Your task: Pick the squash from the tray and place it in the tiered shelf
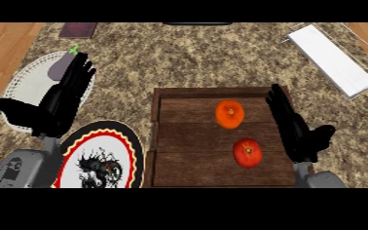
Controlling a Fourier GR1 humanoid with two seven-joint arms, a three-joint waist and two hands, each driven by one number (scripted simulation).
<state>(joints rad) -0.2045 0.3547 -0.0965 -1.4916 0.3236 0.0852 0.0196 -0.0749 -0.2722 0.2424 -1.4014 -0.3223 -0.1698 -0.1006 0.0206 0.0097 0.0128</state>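
Squash (pixel 230 113) is being left ungrasped on tray (pixel 167 126); right hand (pixel 296 126), released at 3 o'clock, risks being closed on tomato (pixel 247 152); left hand (pixel 66 95) released

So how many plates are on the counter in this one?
2. A white plate sits at the left under the left hand, with an eggplant on it; a black-rimmed patterned plate lies just below it. None appear hidden.

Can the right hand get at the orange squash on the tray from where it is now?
Probably yes. The right hand is open at the wooden tray's right edge, and the squash lies just to its left with nothing between them; the red tomato sits nearer, off that line.
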